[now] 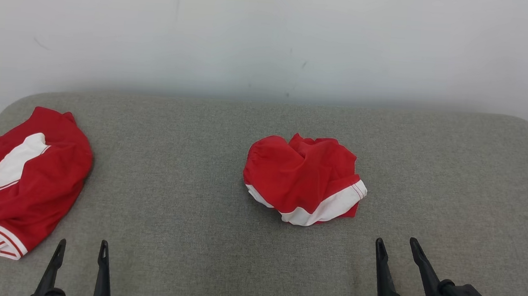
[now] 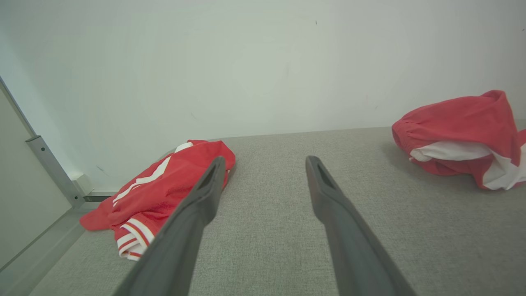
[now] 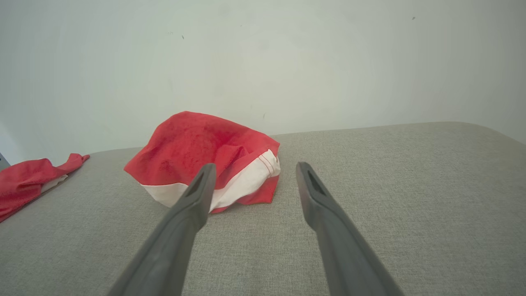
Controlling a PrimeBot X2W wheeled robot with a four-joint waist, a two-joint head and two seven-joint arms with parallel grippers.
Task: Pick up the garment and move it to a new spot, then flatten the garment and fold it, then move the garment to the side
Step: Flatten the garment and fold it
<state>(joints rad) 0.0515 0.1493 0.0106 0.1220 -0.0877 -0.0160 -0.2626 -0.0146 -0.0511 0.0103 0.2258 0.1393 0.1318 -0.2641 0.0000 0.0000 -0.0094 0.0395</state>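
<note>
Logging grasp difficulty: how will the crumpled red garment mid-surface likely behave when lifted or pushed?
The crumpled red garment looks floppy: its soft folds suggest it will drape and unfurl when lifted. It seems thin cloth, so probably light. Pushed across the textured grey surface, it would likely bunch rather than slide.

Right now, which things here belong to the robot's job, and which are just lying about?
Job in hand: crumpled red-and-white cloth garment at the middle; left gripper and right gripper, both open, empty.
Lying about, likely: flatter red-and-white cloth garment at the left edge; grey fabric surface; white wall.
</note>
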